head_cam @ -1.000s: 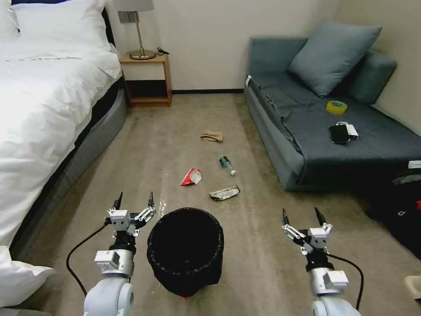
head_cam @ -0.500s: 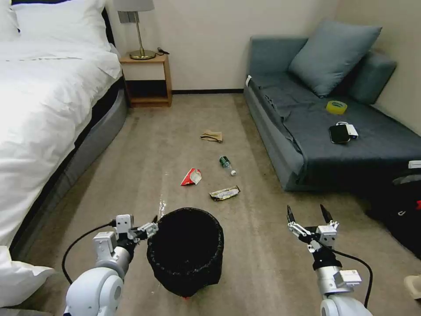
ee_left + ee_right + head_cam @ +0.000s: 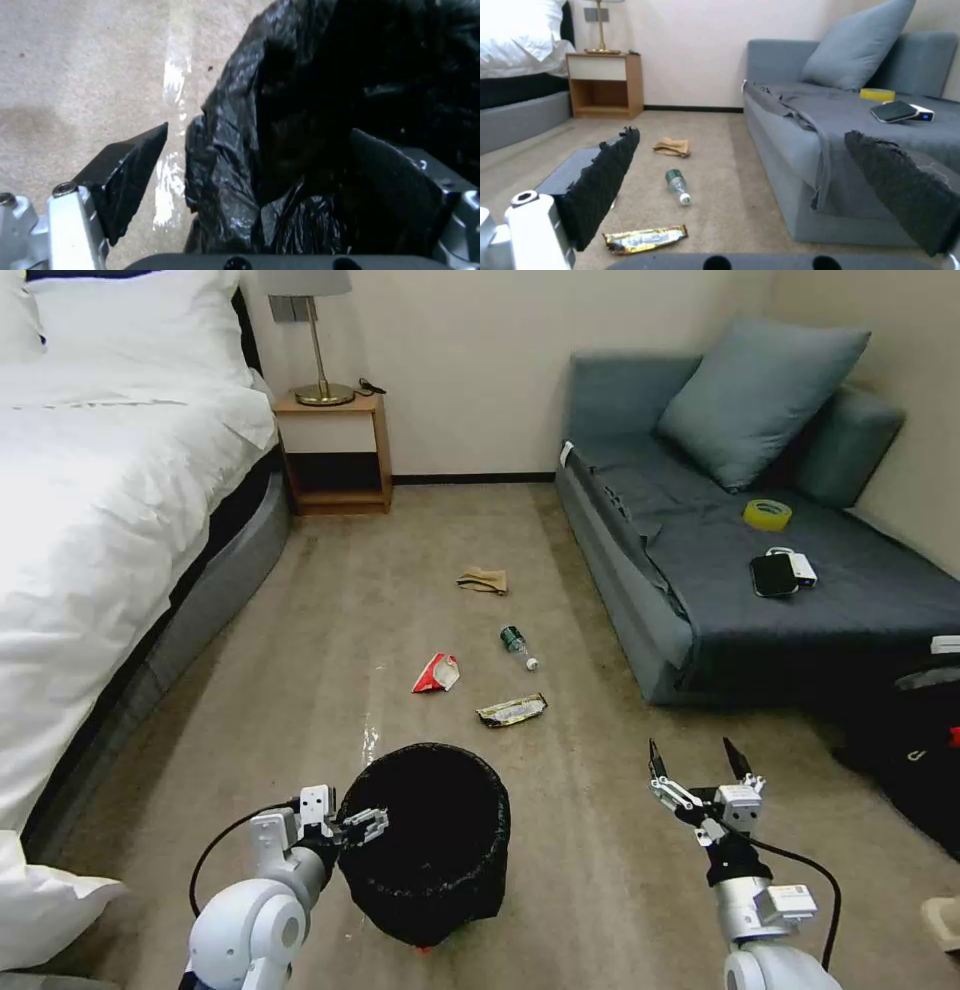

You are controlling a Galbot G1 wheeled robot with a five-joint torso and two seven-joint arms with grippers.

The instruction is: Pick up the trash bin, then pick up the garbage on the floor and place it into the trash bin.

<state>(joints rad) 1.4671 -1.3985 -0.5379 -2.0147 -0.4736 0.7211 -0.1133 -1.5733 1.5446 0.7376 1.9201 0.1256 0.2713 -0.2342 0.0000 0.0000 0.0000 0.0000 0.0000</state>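
The trash bin (image 3: 424, 840) sits unlifted on the carpet, the left gripper (image 3: 362, 823) spread wide astride its nine-o'clock rim, the right gripper (image 3: 696, 762) open and empty, garbage (image 3: 512, 709) unpicked at twelve o'clock.

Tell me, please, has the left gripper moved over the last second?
Yes. The left gripper has dropped and swung right toward the trash bin, which stayed put; its open fingers now straddle the bin's left rim, one inside, one outside.
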